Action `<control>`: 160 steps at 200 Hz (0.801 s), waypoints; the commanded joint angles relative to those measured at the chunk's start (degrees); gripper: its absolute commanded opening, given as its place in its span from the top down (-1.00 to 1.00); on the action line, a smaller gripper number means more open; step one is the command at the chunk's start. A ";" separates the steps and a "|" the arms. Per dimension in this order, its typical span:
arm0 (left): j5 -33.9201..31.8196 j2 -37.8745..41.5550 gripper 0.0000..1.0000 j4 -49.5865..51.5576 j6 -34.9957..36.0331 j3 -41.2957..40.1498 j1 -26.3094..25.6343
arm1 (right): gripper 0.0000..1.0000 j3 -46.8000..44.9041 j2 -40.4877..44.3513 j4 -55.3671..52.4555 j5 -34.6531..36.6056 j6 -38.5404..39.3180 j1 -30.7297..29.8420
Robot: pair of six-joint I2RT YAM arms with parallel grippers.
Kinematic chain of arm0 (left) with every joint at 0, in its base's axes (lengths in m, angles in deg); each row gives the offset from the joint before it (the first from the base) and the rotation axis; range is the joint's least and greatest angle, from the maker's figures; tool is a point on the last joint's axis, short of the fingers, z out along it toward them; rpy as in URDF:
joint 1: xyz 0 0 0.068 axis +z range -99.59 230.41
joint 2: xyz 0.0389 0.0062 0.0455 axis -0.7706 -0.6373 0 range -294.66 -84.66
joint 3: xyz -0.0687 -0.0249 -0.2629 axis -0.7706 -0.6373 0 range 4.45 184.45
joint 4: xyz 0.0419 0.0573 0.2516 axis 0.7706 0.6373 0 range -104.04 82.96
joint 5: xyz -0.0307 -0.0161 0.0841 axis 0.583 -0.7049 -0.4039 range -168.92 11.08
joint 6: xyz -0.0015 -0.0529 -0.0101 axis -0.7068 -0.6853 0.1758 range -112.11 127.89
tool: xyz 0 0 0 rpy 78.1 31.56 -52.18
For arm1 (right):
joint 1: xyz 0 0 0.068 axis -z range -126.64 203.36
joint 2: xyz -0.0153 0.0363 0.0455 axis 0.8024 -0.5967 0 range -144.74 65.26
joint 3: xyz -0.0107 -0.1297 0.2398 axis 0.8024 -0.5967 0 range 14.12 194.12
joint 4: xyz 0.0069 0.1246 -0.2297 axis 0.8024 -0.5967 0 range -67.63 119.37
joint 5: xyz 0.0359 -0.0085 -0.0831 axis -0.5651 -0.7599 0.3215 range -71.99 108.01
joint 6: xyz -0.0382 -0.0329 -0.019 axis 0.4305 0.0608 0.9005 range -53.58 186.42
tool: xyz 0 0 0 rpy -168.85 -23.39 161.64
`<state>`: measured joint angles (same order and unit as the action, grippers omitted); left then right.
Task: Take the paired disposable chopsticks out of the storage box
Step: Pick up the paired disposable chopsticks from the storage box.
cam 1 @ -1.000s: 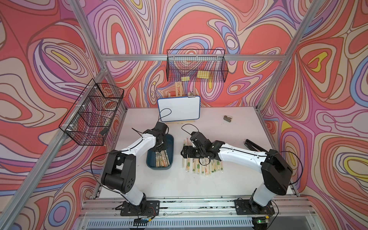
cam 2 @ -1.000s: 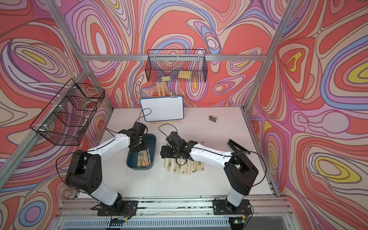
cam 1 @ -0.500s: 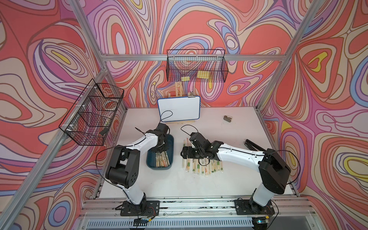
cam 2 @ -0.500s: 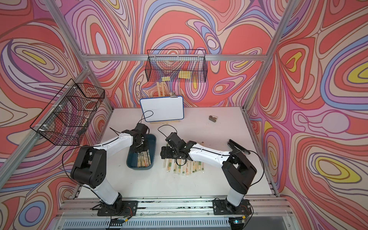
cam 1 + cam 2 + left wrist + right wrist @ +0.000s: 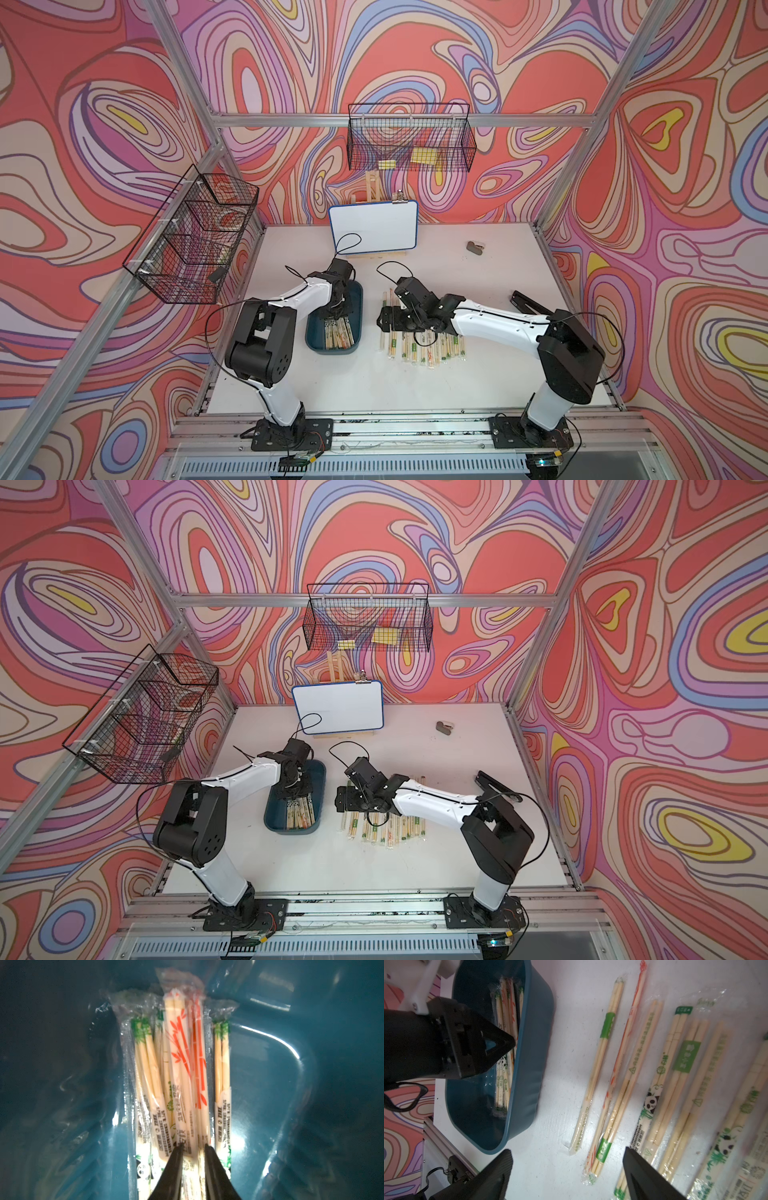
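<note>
The dark teal storage box point(image 5: 356, 291) point(image 5: 321, 771) stands left of the table's middle. Several sleeved paired disposable chopsticks point(image 5: 338, 336) point(image 5: 300, 813) point(image 5: 180, 1047) point(image 5: 506, 1012) lie lengthwise inside it. My left gripper point(image 5: 337, 316) point(image 5: 297, 796) point(image 5: 193, 1147) reaches down into the box, its jaws closed narrowly on one pale pair in the pile. My right gripper point(image 5: 384, 322) point(image 5: 343, 802) point(image 5: 566, 1151) hovers open and holds nothing. It hangs over the near end of a row of several more pairs point(image 5: 424, 349) point(image 5: 384, 829) point(image 5: 654, 1076) laid on the white table right of the box.
A small whiteboard point(image 5: 374, 226) stands on an easel at the back. Black wire baskets hang on the back wall point(image 5: 409, 139) and the left wall point(image 5: 193, 237). A small grey object point(image 5: 475, 247) lies at the back right. A black flat piece point(image 5: 530, 301) lies by the right arm.
The left arm has swung its elbow and settled the gripper lower over the pile in the box, its jaws narrowing a little. The right arm has barely moved.
</note>
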<state>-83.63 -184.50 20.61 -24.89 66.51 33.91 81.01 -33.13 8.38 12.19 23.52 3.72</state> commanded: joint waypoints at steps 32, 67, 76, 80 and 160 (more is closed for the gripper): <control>-2.46 -1.16 0.47 0.23 0.09 -1.39 0.23 | -0.78 1.57 -0.75 0.10 0.54 0.70 -0.35; -2.47 -0.72 0.48 -0.07 -0.01 -2.03 0.32 | -0.78 1.57 -0.97 0.26 0.39 0.79 -0.33; -2.23 -0.72 0.52 -0.06 0.01 -2.05 0.36 | -0.78 1.70 -1.02 0.19 0.35 0.79 -0.28; -2.21 -0.72 0.53 -0.11 0.03 -2.03 0.37 | -0.78 1.58 -1.02 0.20 0.29 0.79 -0.33; -1.95 1.94 0.74 1.41 0.44 -0.50 0.40 | -0.78 1.49 -0.93 0.34 0.22 0.79 -0.31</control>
<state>-85.10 -184.54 20.26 -24.91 65.48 33.96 81.62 -33.24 8.38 12.19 23.76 3.67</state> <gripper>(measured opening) 0.138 0.888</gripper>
